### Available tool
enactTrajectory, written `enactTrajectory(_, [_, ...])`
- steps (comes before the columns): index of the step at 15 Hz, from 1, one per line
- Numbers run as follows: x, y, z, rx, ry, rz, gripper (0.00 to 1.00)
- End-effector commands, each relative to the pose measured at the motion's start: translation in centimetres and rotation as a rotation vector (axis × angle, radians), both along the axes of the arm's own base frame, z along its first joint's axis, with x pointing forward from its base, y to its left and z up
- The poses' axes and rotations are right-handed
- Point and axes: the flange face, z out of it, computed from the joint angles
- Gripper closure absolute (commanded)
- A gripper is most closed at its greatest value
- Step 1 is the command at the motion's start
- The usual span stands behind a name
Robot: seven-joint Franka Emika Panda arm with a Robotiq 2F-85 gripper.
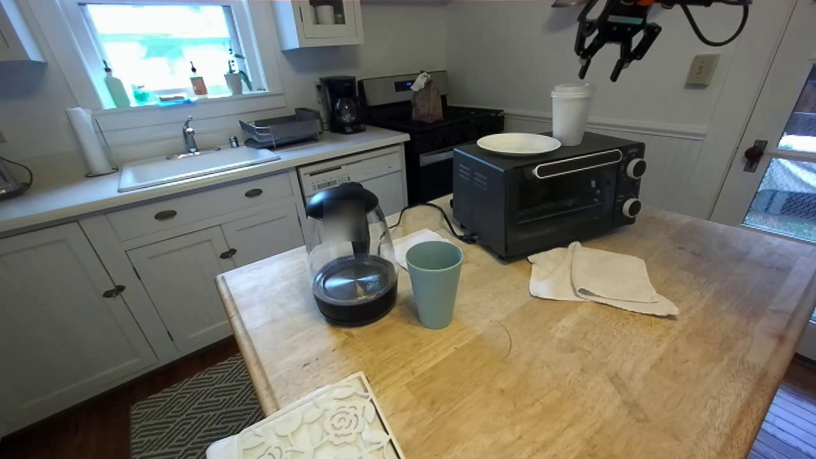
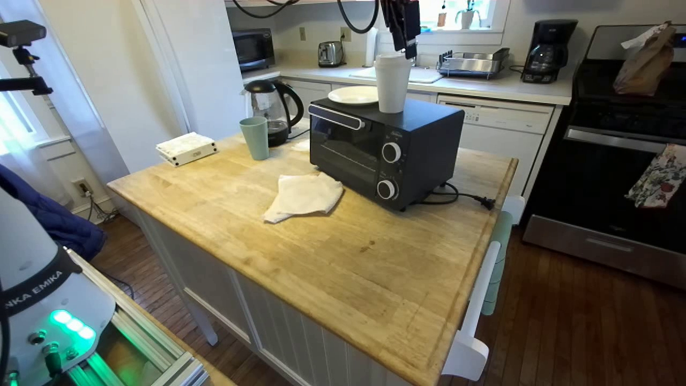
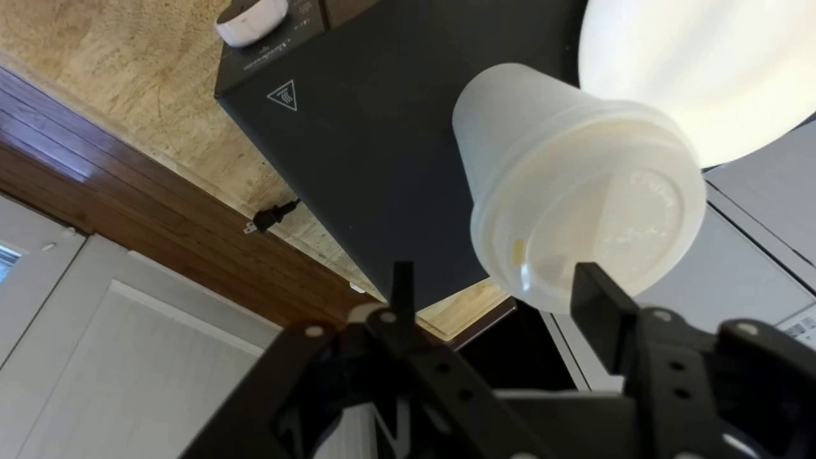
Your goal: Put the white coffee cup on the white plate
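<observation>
The white coffee cup with its white lid stands upright on top of the black toaster oven in both exterior views; it also shows in an exterior view and, from above, in the wrist view. The white plate lies flat on the oven beside the cup; it also shows in an exterior view and, partly cut off, in the wrist view. My gripper is open and empty, above the cup and apart from it. In the wrist view its fingertips show, with one finger in front of the lid.
The black toaster oven stands on the wooden table. A green cup, a glass kettle, a folded cloth and a white carved box are also on the table. An oven cord lies behind the oven.
</observation>
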Motion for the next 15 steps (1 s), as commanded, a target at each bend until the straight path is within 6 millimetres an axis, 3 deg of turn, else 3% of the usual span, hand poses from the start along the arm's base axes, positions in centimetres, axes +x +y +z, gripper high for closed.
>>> enactTrajectory(1, [0.84, -0.29, -0.41, 0.028, -0.008, 0.024, 0.36])
enactTrajectory(9, [0.41, -0.53, -0.41, 0.024, 0.003, 0.035, 0.35])
enactTrajectory(15, [0.27, -0.76, -0.95, 0.025, 0.020, 0.039, 0.40])
